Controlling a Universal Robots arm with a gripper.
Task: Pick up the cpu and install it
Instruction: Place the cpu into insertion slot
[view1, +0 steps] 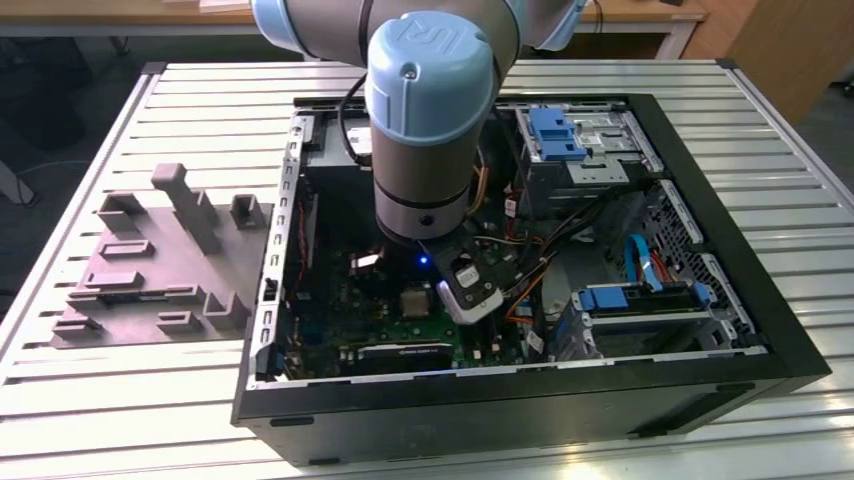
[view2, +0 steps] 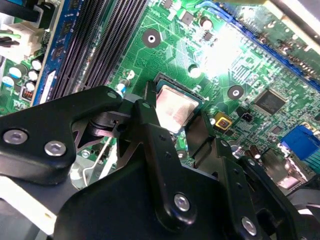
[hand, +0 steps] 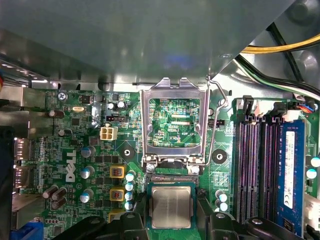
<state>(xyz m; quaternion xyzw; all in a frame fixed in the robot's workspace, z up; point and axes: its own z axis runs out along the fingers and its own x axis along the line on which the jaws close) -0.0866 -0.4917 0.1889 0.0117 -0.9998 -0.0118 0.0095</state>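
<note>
On the exterior view's left the grey tray (view1: 134, 270) sat on the counter (view1: 787, 110), w/ the open pc case (view1: 534, 415) beside it. Inside, the fingers (view2: 150, 130) were pinching the cpu (hand: 171, 207) by two opposite edges, right over the socket (hand: 171, 178), whose load plate (hand: 146, 125) stood flipped open. So imo pickup was done. We couldn't tell if it was seated, and the plate wasn't closed. Cpu lay flat, metal top up, edges squared w/ the socket. It's square, so no real long axis. Drive bays (view1: 641, 295) sat toward the exterior view's right.
</note>
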